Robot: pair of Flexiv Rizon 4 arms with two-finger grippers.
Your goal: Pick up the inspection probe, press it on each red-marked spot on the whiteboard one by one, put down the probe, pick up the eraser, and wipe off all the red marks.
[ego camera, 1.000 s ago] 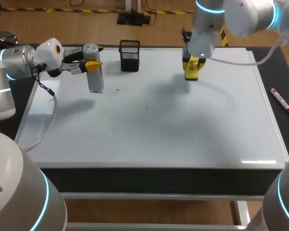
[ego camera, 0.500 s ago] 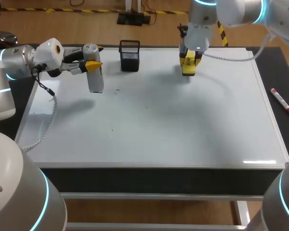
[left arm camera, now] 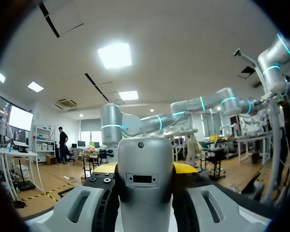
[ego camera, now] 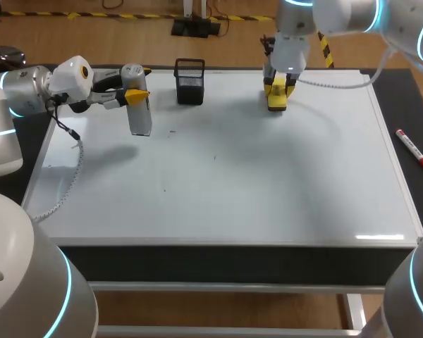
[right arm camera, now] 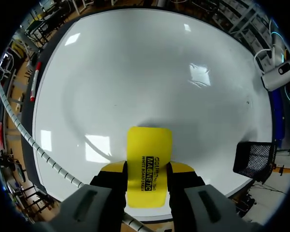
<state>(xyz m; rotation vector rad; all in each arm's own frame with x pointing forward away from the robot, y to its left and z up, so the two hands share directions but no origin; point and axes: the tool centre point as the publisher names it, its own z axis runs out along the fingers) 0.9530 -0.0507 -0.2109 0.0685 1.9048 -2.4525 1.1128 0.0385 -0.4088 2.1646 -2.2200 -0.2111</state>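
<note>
Eraser [right arm camera: 143, 147] in right end effector [right arm camera: 145, 169], probe [left arm camera: 144, 188] in left end effector [left arm camera: 145, 168].

Head cam: high, from behind, looked down on whole whiteboard [ego camera: 268, 183]. Left wrist: faced level, outward. Right wrist: looked down close, shared whiteboard with head.
</note>
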